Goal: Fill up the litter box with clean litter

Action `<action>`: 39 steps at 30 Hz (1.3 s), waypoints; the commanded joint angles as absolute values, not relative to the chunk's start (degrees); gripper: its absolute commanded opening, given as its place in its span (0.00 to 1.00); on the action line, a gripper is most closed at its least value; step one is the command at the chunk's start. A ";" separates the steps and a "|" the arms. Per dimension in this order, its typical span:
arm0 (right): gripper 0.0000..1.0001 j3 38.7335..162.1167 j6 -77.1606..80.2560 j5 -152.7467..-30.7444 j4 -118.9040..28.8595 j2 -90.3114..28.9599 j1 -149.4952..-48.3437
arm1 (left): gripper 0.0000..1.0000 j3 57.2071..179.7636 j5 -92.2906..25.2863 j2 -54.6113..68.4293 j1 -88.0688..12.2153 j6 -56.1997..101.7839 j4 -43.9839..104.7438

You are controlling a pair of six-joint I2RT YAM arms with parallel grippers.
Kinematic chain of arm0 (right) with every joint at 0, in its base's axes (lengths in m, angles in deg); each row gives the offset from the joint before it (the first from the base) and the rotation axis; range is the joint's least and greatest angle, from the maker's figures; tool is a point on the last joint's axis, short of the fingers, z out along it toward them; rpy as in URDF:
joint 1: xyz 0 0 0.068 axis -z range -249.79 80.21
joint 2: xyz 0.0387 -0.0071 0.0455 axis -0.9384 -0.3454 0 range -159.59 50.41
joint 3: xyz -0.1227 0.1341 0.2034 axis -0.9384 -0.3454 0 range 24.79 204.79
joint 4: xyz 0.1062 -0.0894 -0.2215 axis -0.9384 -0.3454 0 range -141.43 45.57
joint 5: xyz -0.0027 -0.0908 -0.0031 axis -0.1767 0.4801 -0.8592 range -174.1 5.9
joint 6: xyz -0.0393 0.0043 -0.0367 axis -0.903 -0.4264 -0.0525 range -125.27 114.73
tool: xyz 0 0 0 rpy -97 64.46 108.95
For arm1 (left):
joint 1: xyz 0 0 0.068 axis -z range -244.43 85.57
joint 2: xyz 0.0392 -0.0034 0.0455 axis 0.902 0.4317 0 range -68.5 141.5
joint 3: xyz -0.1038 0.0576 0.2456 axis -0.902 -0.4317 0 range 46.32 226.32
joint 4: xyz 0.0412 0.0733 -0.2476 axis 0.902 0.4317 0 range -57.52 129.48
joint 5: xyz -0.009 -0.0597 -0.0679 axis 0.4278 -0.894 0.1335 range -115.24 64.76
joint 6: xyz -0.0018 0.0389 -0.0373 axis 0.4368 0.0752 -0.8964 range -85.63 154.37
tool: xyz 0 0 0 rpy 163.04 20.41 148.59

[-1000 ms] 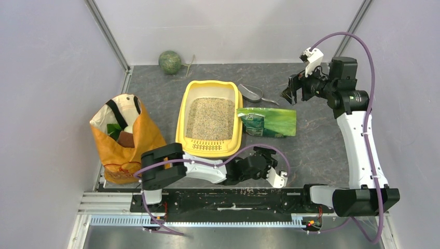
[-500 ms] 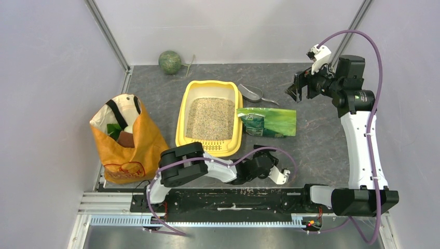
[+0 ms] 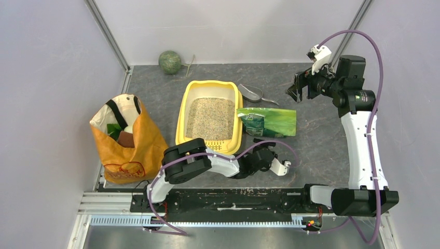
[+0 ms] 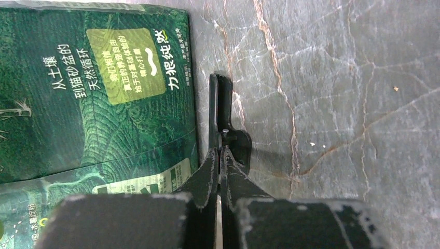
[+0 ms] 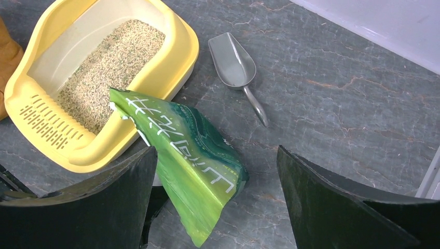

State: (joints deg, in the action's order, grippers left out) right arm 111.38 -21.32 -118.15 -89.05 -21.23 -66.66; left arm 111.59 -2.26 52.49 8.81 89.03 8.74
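the litter box (image 3: 182, 116) sits mid-desk with its slotted grille end toward the arms. the clean litter (image 3: 210, 118) covers most of its floor in a fairly even layer. the green bag (image 3: 270, 122) lies just to its right, the torn mouth resting at the rim. a grey scoop (image 3: 251, 92) lies on the desk (image 3: 321, 140) beyond the bag, apart from it.

the left fingers (image 4: 220, 83) are pressed together on a small black tool, low over the desk and right beside the bag's edge. the right fingers (image 3: 296, 91) are spread wide and empty, held high at the far right, looking down on box, bag and scoop.

the pour looks largely done, so the risks are about disturbing what is there. the closed left fingers are close enough that a sideways sweep could shove the bag. that could drag its mouth off the rim and scatter any leftover granules onto the desk. the film looks glossy, so a shallow pinch may slip. the left arm is folded just in front of the grille end, and a careless swing there could push the box and slosh the litter.
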 commanded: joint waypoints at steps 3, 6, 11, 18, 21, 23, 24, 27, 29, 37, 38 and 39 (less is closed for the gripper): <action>0.92 114.55 -21.55 -118.78 -88.62 -21.02 -66.45 | 0.02 113.85 -6.28 47.06 8.92 84.42 15.68; 0.92 115.52 -20.97 -119.11 -88.64 -21.38 -66.45 | 0.02 115.87 -9.65 41.51 9.09 79.46 22.19; 0.93 116.61 -19.90 -119.77 -88.64 -21.89 -66.45 | 0.02 119.96 -15.86 35.34 9.40 71.06 33.94; 0.95 118.78 -18.86 -121.43 -88.95 -22.45 -65.33 | 0.02 123.36 -24.86 27.48 8.44 63.56 47.06; 0.95 119.70 -18.50 -124.47 -90.26 -22.72 -64.31 | 0.02 124.98 -36.06 22.97 5.88 59.87 52.54; 0.95 119.97 -18.89 -126.84 -91.47 -22.41 -63.46 | 0.02 127.74 -45.75 19.56 2.17 56.28 57.35; 0.95 120.34 -19.47 -128.62 -92.79 -22.21 -62.81 | 0.02 129.22 -49.48 18.43 0.05 54.01 59.67; 0.94 121.31 -22.31 -134.11 -97.01 -21.39 -61.39 | 0.02 135.58 -63.81 16.72 -8.35 50.29 68.83; 0.94 121.48 -27.49 -137.90 -101.56 -20.72 -61.36 | 0.02 139.24 -71.08 16.62 -14.00 49.45 74.14; 0.88 115.63 -36.35 -154.34 -113.26 -20.35 -64.05 | 0.02 145.48 -85.00 17.34 -26.98 50.84 83.14; 0.88 114.99 -37.17 -153.22 -113.33 -20.36 -66.48 | 0.02 146.42 -85.46 17.76 -27.21 52.16 84.65; 0.88 114.44 -37.97 -152.18 -113.54 -20.39 -68.60 | 0.02 147.53 -85.61 18.56 -27.25 53.45 86.69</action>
